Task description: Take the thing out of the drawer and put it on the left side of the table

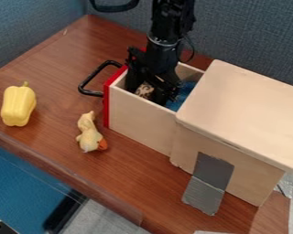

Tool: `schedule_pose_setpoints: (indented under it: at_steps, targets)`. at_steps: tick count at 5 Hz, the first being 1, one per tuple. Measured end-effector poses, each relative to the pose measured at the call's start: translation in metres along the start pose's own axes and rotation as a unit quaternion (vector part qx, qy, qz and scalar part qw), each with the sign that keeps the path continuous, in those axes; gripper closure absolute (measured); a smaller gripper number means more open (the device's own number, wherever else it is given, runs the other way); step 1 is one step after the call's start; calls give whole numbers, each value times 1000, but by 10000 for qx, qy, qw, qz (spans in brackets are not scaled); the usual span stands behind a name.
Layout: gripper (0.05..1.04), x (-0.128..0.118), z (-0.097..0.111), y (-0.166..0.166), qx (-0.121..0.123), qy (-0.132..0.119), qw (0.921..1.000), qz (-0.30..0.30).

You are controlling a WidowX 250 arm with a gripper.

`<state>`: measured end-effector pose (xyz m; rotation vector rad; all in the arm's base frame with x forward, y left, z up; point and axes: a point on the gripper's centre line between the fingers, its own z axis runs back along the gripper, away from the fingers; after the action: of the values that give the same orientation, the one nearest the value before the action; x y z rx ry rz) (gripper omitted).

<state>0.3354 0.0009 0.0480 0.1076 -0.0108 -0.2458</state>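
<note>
Near 12 o'clock, the gripper (pixel 147 93) is spread wide inside the drawer (pixel 139 119), where a spotted brown thing (pixel 144 90) is seen between its fingers. A yellow bell pepper (pixel 18 105) is seen at 9 o'clock.

The black robot gripper (pixel 150 91) is located inside the open, red-fronted pale wooden drawer (pixel 139 121), adjacent to a brown mottled object (pixel 144 90).

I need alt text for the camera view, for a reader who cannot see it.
Robot gripper down inside an open, red-fronted drawer of a wooden box, at a patterned thing; a yellow pepper and a toy duck are on the brown table.
</note>
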Motion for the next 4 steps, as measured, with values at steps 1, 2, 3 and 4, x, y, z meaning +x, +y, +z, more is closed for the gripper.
schedule_pose_setpoints:
  at_steps: [1,2,3,4]
  targets:
    - [588,-1,5,8,-34,25,9999,113]
    - [623,5,44,30,-135,-439,9983,353]
    - [623,-5,80,74,-189,-719,9931,909]
    - [623,-27,90,120,-227,-759,9850,1533]
